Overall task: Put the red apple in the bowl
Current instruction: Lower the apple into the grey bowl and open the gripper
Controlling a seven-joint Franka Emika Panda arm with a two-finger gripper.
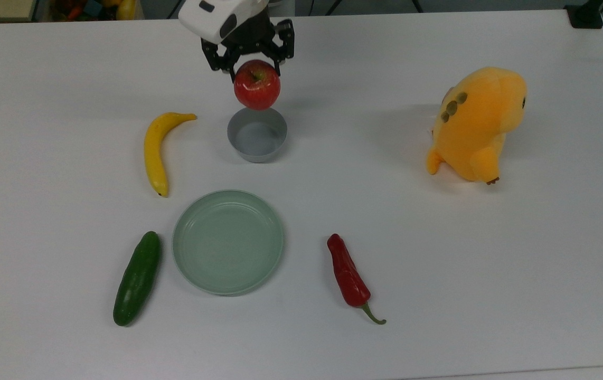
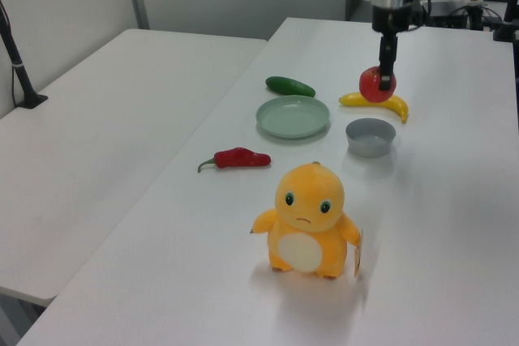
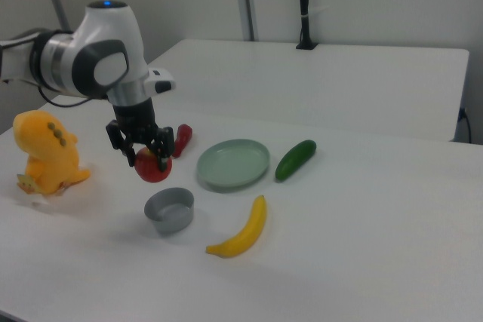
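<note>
In the top view, the gripper (image 1: 255, 66) pinches the red apple (image 1: 257, 85) in the air just beyond the far rim of the bowl (image 1: 257, 134), so the pickup looks done while lowering and release remain. In the left view, the red apple (image 2: 377, 85) hangs above and behind the empty bowl (image 2: 370, 137). In the right view, the red apple (image 3: 152, 166), round with no clear long axis, hangs stem dimple up over the bowl (image 3: 170, 210).

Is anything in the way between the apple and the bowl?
Nothing visible. The gripper holds the apple in the air just above the bowl, which is empty. The banana lies off to the top view's left of the bowl, clear of the way down.
</note>
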